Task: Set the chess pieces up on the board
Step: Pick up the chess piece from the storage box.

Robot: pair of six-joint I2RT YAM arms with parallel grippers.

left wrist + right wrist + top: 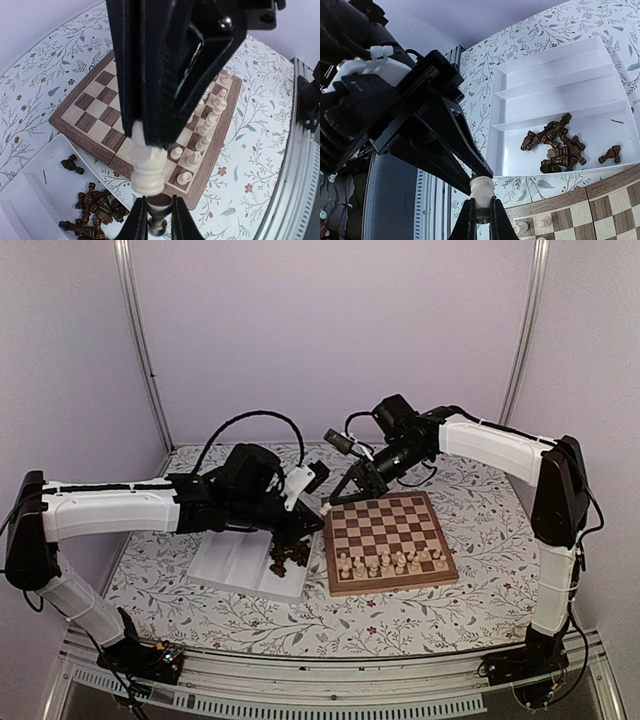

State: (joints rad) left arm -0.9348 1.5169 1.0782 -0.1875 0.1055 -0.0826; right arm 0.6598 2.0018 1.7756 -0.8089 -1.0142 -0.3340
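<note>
tray (225,562) left of board (392,518) | piece heap (290,557) in tray | piece rows (390,562) on board

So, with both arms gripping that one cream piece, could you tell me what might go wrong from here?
The left fingers and right fingers both clamp one cream piece; if either arm pulls before the other lets go, it may twist or pop out.
The right fingers seem to pinch only a thin part of it, so it may tilt once the left releases.
A drop could land among the dark pieces in the tray or knock the cream row on the board.
</note>
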